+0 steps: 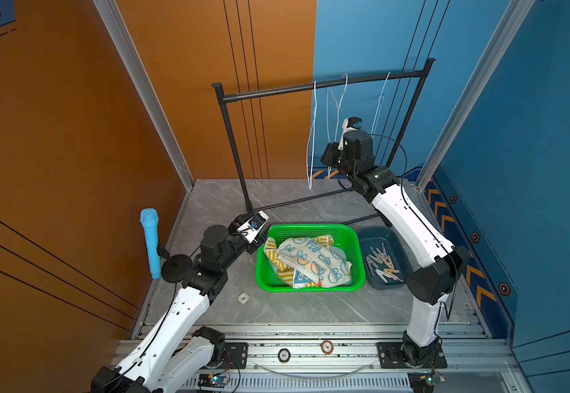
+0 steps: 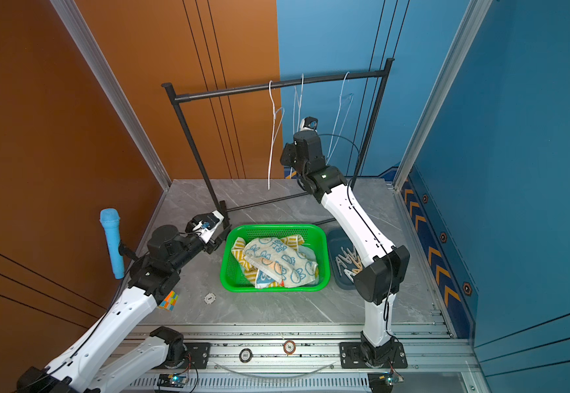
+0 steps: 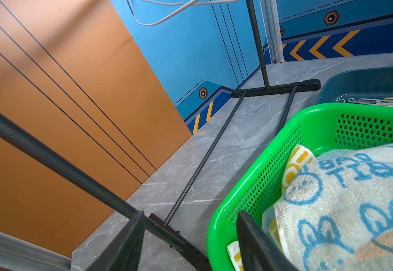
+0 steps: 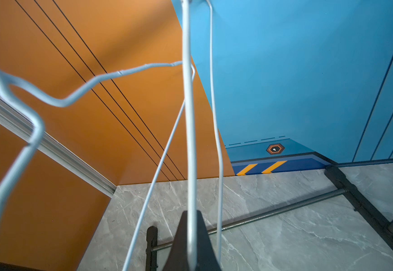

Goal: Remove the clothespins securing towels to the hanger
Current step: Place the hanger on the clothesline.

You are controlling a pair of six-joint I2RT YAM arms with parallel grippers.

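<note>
Right gripper (image 4: 191,218): I see its jaws pressed together, nipping the thin wire of a white hanger (image 4: 188,140), which runs straight down into the seam between them.
Left gripper (image 3: 190,214): the fingers (image 3: 251,239) stand well apart and I see nothing between them. One hangs over the far-left corner of the basket, the other outside it above the table.
Clothespins (image 1: 383,265): every one I can find lies flat in a loose heap. Their long axes mostly run near to far, with a few slanted across.
Tray (image 1: 372,234): dark blue, just right of the basket, holding the clothespins.
Towels (image 1: 310,262): crumpled together. The bunny-print one is on top, its long axis running from far left to near right. Yellow stripes poke out under it, and a pale blue-green edge shows at the right.
Basket (image 1: 310,227): green, perforated, mid-table, holding the towels.
Rack (image 1: 310,86): black rail at the far side. The white hanger and two more like it hook over its right half.
</note>
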